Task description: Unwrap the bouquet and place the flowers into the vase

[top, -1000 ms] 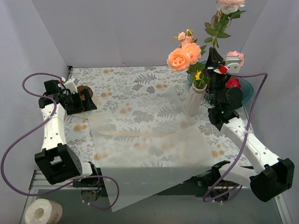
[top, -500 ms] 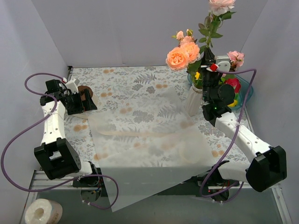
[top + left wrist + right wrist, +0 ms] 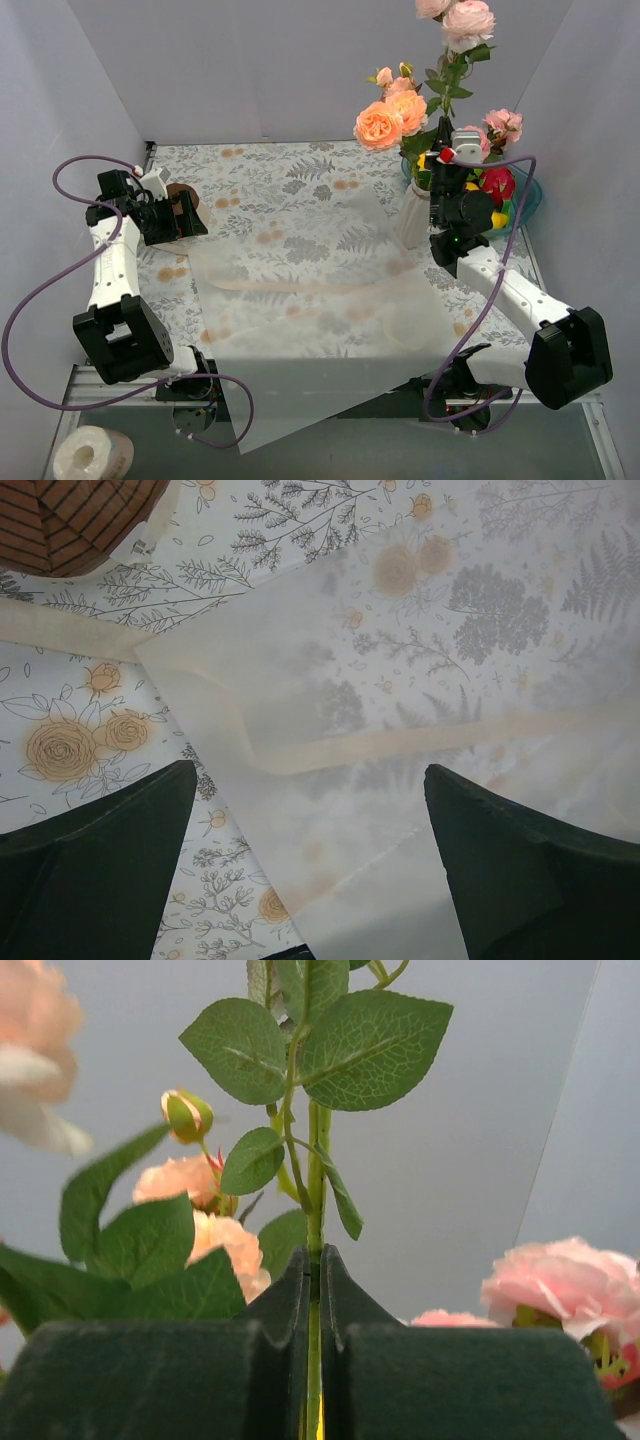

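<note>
Roses [image 3: 392, 115]: perhaps six blooms; one vase [image 3: 411, 218]; right pincer [image 3: 313, 1265] clamps one stem [image 3: 316, 1150].

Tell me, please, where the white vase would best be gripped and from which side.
Probably the vase by its ribbed body, low down, from the robot's left. Stems fill its mouth, so the rim offers no hold, and the right gripper, shut on a rose stem, and the blue fruit bowl crowd its right side. The left gripper is open, though its reach is uncertain.
</note>
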### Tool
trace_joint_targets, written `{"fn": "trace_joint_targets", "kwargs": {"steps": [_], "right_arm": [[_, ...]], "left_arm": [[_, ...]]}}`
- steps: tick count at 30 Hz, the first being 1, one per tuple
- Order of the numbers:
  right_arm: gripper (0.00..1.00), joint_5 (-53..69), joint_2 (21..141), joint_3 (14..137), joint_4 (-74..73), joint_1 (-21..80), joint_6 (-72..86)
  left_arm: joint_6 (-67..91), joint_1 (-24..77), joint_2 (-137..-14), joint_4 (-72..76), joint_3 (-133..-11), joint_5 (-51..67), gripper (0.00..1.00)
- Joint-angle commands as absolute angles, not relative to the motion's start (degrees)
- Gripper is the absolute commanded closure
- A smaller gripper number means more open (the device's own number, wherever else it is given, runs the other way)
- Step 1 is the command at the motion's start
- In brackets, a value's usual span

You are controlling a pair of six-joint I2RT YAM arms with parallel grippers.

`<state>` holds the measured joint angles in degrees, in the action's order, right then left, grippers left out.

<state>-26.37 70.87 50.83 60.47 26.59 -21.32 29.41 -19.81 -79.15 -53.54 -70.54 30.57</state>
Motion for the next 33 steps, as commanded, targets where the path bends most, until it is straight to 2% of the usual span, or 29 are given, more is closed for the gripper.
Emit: {"fn": "trace_joint_targets", "kwargs": {"steps": [1,13,14,16,17,19,23,33], "right_arm": [[0.99,-28.7,68.9,48.2,65.1,26.3,-19.7],[0.97,-28.5,65.4,45.7,60.0,26.3,-18.4],[0.93,-28.4,64.9,46.2,57.2,26.4,-18.2],[0.7,-27.9,63.5,46.8,53.4,26.4,-16.8],[0.5,-27.9,63.1,47.0,51.2,26.3,-16.8],[0.34,-27.8,62.1,46.8,50.3,26.3,-16.6],[0.23,-26.3,60.6,46.9,46.9,26.3,-15.8],[0.08,-20.9,50.8,48.5,36.4,26.6,-10.5]], "left_arm": [[28.9,-20.2,-78.3,-53.3,-71.5,30.1,0.02],[29.4,-20.2,-75.9,-54.1,-70.7,30.3,0.02],[29.4,-20.2,-75.9,-54.1,-70.6,30.4,0.02],[29.7,-20.2,-75.7,-54.4,-71.1,30.9,0.02],[29.8,-20.2,-75.8,-54.5,-71.4,31.0,0.02],[29.8,-20.2,-75.7,-55.0,-72.2,31.3,0.02],[29.9,-20.2,-75.1,-55.6,-72.5,31.7,0.02],[30.2,-20.2,-73.9,-56.2,-72.4,33.1,0.02]]}}
